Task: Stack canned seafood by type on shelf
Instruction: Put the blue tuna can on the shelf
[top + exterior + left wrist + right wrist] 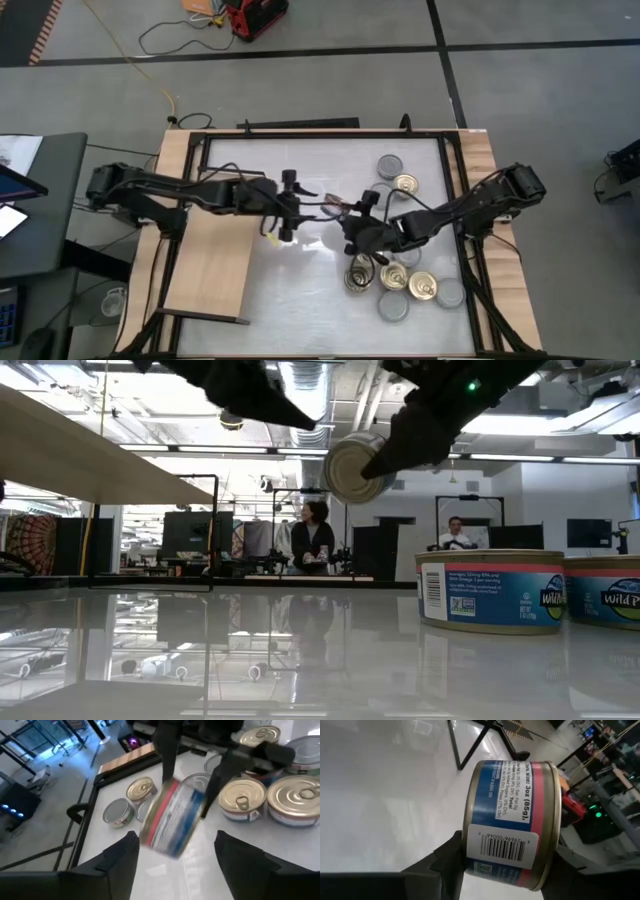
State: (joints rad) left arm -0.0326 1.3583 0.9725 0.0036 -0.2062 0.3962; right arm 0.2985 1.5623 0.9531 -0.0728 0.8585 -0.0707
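The right end effector [505,865] clamps a blue-and-pink tin [512,822] on edge, lifted clear of the counter [300,290]. Facing it, the left end effector [172,852] stands open and empty. We judge that a handover could drop the tin if the right fingers release early, knocking the tins [405,285] below. The shelf [205,265] lies beside the left end effector. Both wrist views show the label; only the low view shows the height.
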